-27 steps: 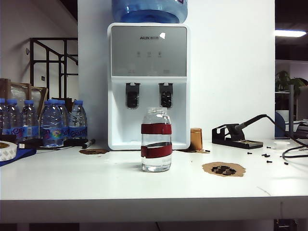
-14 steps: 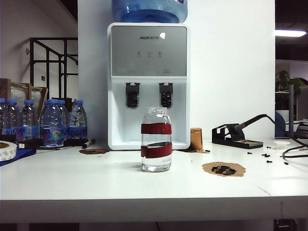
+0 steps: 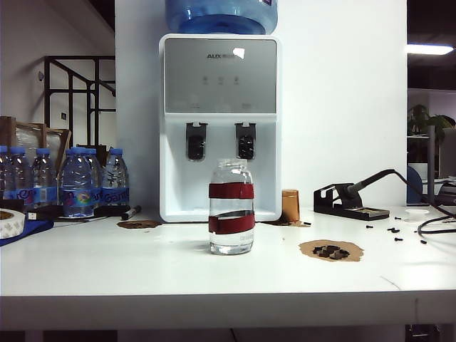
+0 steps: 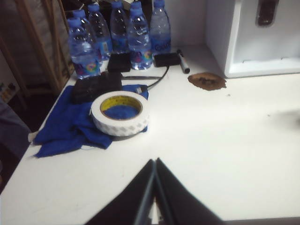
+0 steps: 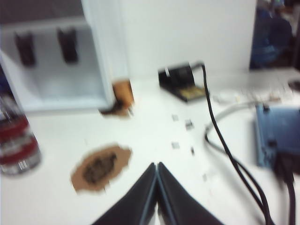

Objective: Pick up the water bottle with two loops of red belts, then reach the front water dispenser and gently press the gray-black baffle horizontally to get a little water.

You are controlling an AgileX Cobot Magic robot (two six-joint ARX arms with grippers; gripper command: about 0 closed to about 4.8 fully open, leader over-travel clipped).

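We cannot see either arm in the exterior view, so their pose shows only through the wrist cameras. The left end effector (image 4: 155, 164) hangs above the white table (image 3: 107, 267), over its left part near the front edge, and it looks down and forward at a slant. Its two fingers are pressed together into one dark point, and they hold nothing and touch nothing. Before it lie a roll of white tape (image 4: 120, 111) on a blue cloth (image 4: 70, 126), and behind these, at the back left corner, some blue-capped bottles (image 4: 140, 40).

The right end effector (image 5: 157, 166) hangs above the right part of the table, also tilted down and forward. Its fingers are closed against each other too, with nothing between them. This view is blurred. Under it we see a brown patch (image 5: 101, 167) with dark bits, black cables (image 5: 225, 150), and farther back a soldering stand (image 5: 183, 84).

The water bottle (image 3: 231, 207), with two red bands, stands upright in the middle of the table, in front of the water dispenser (image 3: 220, 128), which stands at the back edge. It is well apart from both end effectors. The gray-black baffle (image 3: 196, 140) is one of two levers, above and behind the bottle.
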